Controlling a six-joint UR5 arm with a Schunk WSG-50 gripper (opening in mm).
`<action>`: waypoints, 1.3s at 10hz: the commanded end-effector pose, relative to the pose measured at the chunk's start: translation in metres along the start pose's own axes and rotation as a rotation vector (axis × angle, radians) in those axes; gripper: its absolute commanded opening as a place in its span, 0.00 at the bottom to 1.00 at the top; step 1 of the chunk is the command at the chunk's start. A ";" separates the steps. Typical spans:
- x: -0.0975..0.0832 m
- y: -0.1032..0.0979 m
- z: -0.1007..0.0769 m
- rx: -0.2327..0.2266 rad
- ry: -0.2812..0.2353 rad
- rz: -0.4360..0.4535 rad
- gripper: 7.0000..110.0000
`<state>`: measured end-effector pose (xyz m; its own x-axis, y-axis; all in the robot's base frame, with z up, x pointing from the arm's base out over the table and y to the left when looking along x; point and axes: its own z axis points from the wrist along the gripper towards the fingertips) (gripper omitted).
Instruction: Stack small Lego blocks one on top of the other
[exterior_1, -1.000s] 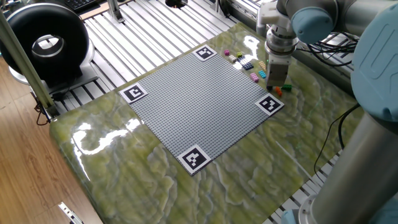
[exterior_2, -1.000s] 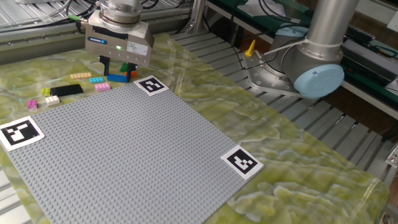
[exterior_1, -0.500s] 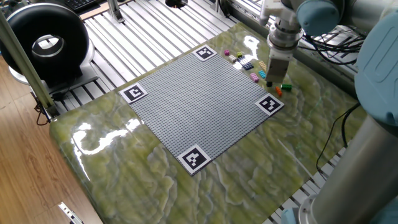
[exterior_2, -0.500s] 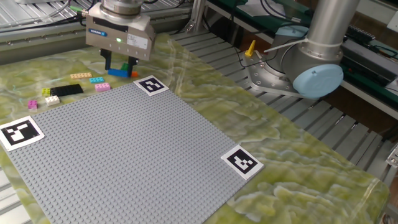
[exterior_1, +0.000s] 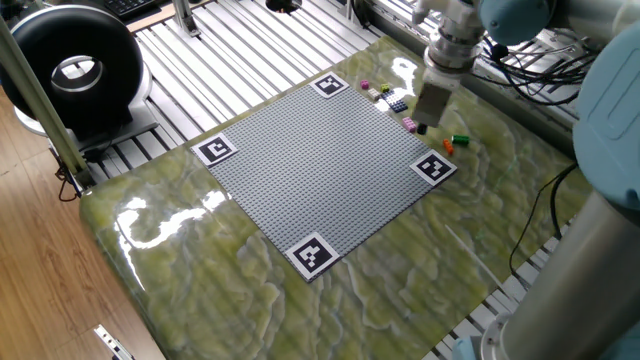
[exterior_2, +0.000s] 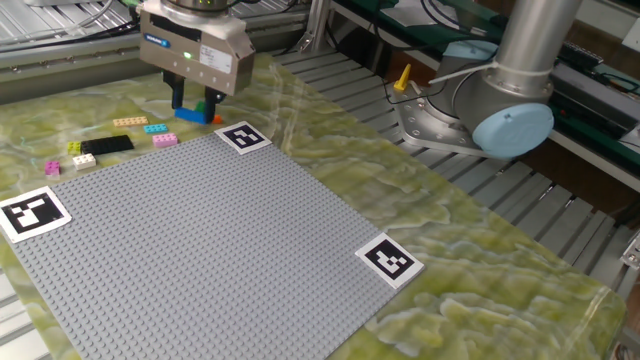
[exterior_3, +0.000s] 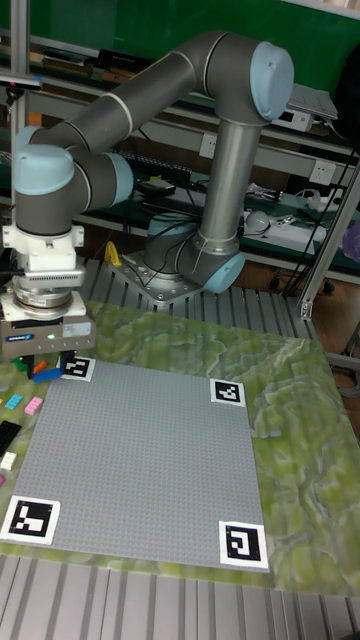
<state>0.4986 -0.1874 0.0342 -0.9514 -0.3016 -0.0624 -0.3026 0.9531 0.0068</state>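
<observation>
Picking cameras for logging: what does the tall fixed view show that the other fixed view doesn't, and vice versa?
Only the tall fixed view shows the whole arm, shoulder to wrist, and all four marker tags, e.g. the near right one. Only the other fixed view shows the blue brick between the gripper fingers, plus the row of loose bricks, e.g. the pink one. Both show the grey baseplate and the arm's base.

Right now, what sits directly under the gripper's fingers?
Under the gripper, a blue Lego block is held in its fingers above the table, with a green one just behind it.
</observation>
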 end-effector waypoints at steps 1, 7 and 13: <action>-0.026 0.009 -0.002 0.006 -0.047 0.155 0.00; -0.035 0.016 -0.011 0.022 0.008 0.230 0.00; -0.039 -0.012 -0.012 0.106 0.014 0.113 0.00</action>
<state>0.5358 -0.1777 0.0466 -0.9906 -0.1225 -0.0611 -0.1192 0.9914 -0.0548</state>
